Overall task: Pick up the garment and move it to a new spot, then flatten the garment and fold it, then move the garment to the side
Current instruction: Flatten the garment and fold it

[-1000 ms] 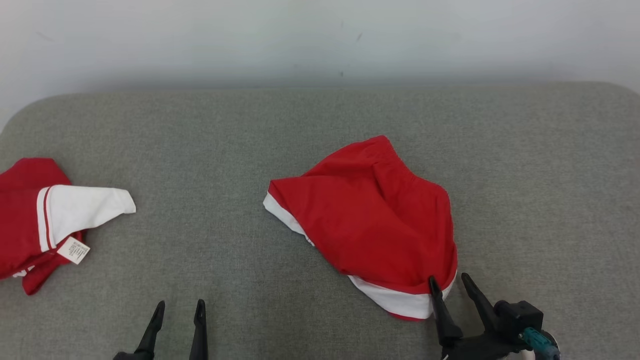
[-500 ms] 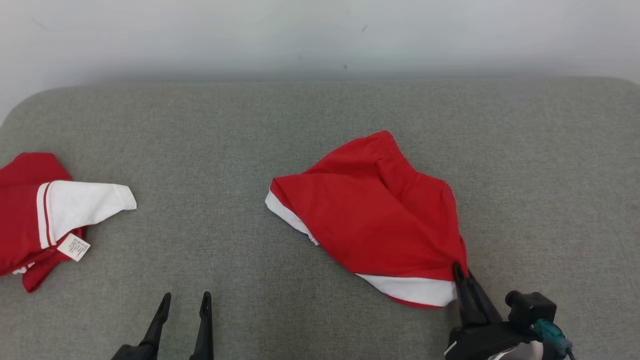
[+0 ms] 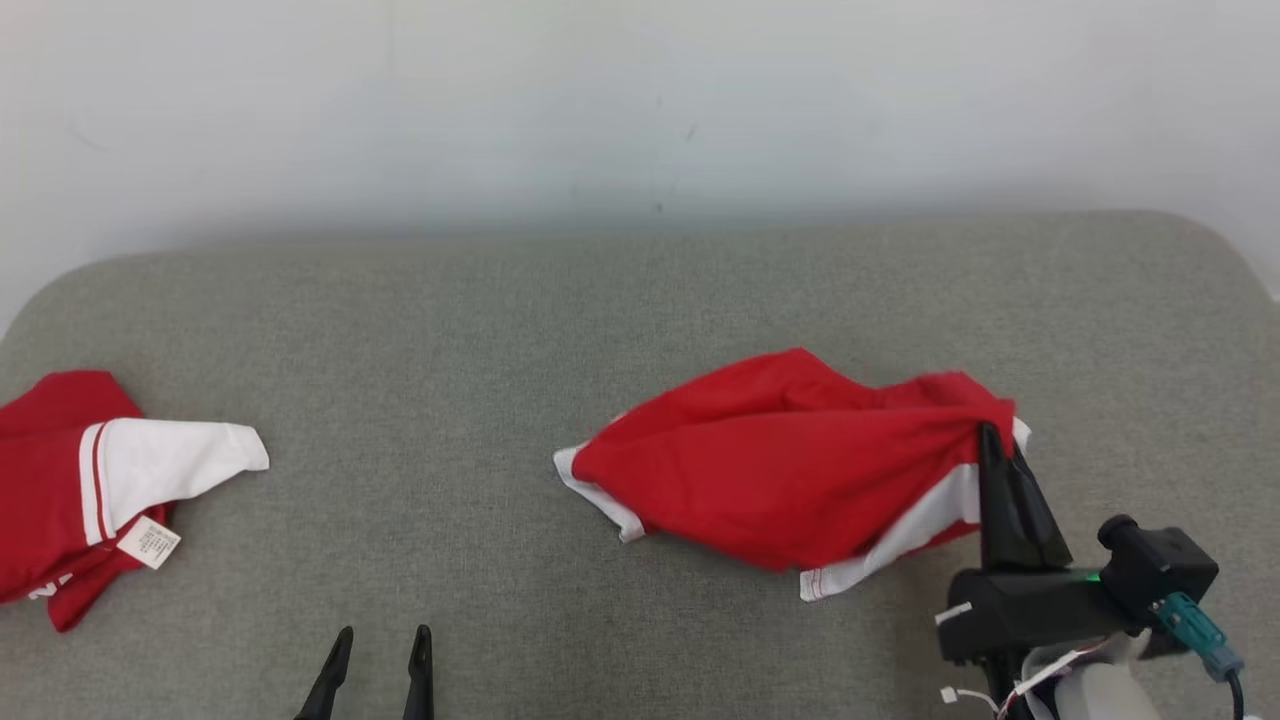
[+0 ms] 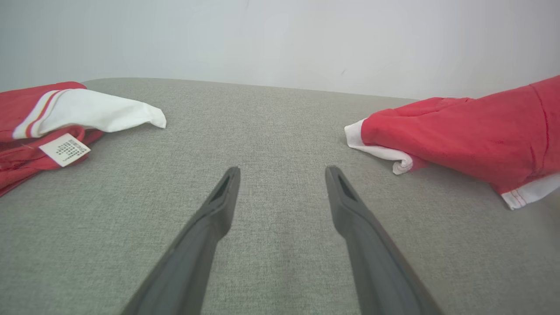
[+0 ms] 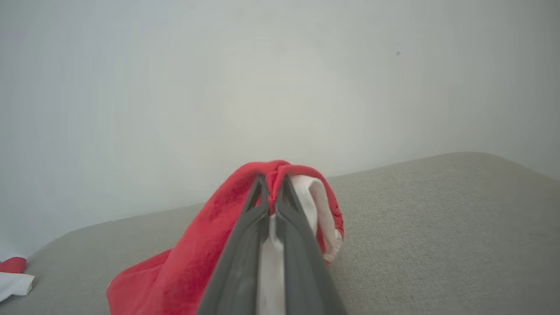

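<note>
The garment (image 3: pixel 790 465) is red shorts with white trim, lying right of centre on the grey cushion (image 3: pixel 600 300). My right gripper (image 3: pixel 990 440) is shut on its right hem and holds that corner lifted off the surface; in the right wrist view the red and white cloth (image 5: pixel 218 227) drapes over the closed fingers (image 5: pixel 249 236). The garment's left end (image 4: pixel 459 131) still rests on the cushion. My left gripper (image 3: pixel 380 645) stands open low at the front left, with nothing between its fingers (image 4: pixel 218 210), well left of the garment.
A second red and white garment (image 3: pixel 90 480) with a white label (image 3: pixel 147 541) lies at the cushion's left edge, also in the left wrist view (image 4: pixel 65 113). A pale wall (image 3: pixel 640 100) rises behind the cushion. Bare grey surface spreads between the two garments.
My right gripper went from open at the garment's near right hem to shut on it, then lifted and drew that corner up and back. The camera has shifted. The left gripper stayed open.
</note>
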